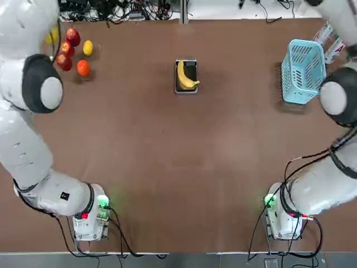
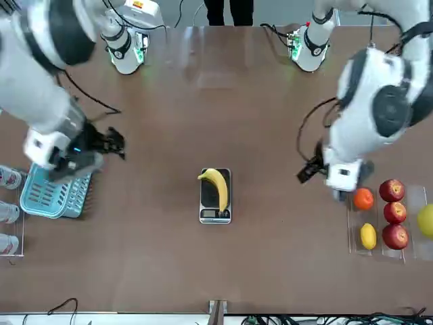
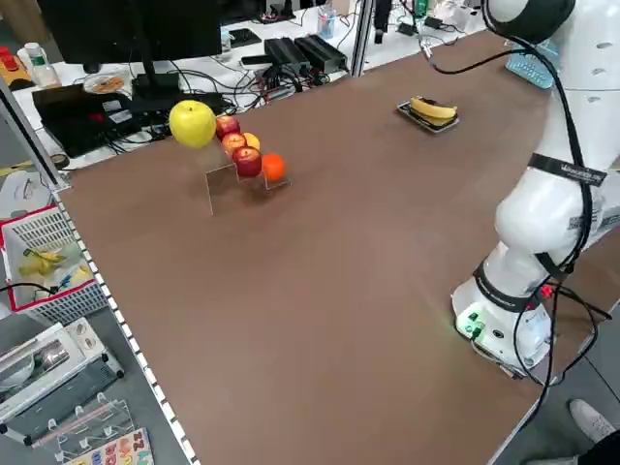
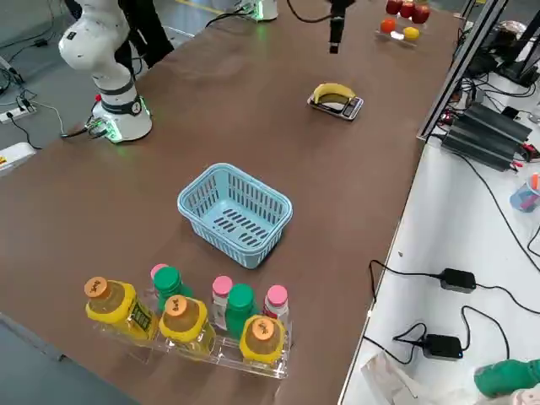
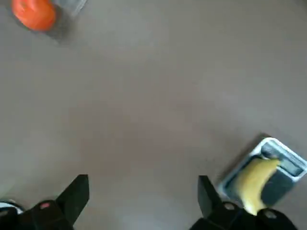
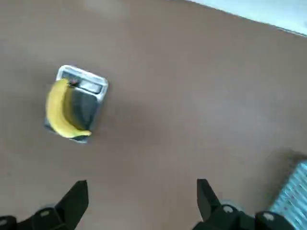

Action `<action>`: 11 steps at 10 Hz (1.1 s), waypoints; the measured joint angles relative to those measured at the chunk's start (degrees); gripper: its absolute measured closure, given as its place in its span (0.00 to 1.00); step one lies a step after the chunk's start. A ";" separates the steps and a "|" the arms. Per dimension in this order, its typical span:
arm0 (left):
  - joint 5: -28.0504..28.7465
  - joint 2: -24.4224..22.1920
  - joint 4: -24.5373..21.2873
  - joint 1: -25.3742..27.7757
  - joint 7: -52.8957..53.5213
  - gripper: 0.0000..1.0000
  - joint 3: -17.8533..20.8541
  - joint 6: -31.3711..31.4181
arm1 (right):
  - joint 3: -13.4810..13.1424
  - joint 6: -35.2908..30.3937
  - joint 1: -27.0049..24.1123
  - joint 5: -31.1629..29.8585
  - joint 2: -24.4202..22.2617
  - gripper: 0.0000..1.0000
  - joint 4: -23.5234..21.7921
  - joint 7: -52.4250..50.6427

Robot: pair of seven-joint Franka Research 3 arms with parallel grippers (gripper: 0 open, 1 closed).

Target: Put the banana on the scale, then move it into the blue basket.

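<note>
**Inspector:** At the far middle of the bench (image 1: pixel 167 167), what do you record?

**Assistant:** The scale (image 1: pixel 186 76) sits there with the banana (image 1: pixel 186 76) lying along its black top. The display strip is at the end away from the robot. Nothing grips the banana.

**Inspector:** Location of the blue basket?

**Assistant:** The blue basket (image 1: pixel 303 71) stands upright on the robot's right side of the bench, well apart from the scale. In the right side view it holds nothing. A rack of bottles (image 4: pixel 198 319) stands just beyond it, toward the bench edge.

**Inspector:** Left gripper?

**Assistant:** The left gripper (image 5: pixel 142 196) hangs above bare bench between the scale and the fruit, fingers (image 5: pixel 76 194) spread wide and holding nothing. Its wrist view shows the scale and banana off to one side and an orange (image 5: pixel 33 13) farther away.

**Inspector:** Right gripper?

**Assistant:** The right gripper (image 6: pixel 141 199) is raised near the basket, fingers likewise spread and empty. Its wrist view takes in the scale with the banana, and a corner of the basket at the picture's edge.

**Inspector:** Other items?

**Assistant:** On the robot's left far corner, a clear stand (image 2: pixel 355 227) carries red apples (image 2: pixel 393 190), the orange, a lemon (image 2: pixel 367 235) and a large yellow-green fruit (image 3: pixel 193 123).
</note>
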 joint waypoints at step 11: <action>5.45 -18.09 -8.54 5.71 38.98 0.00 -0.12 -1.95 | -2.52 32.21 26.86 -14.91 30.60 0.00 4.26 19.75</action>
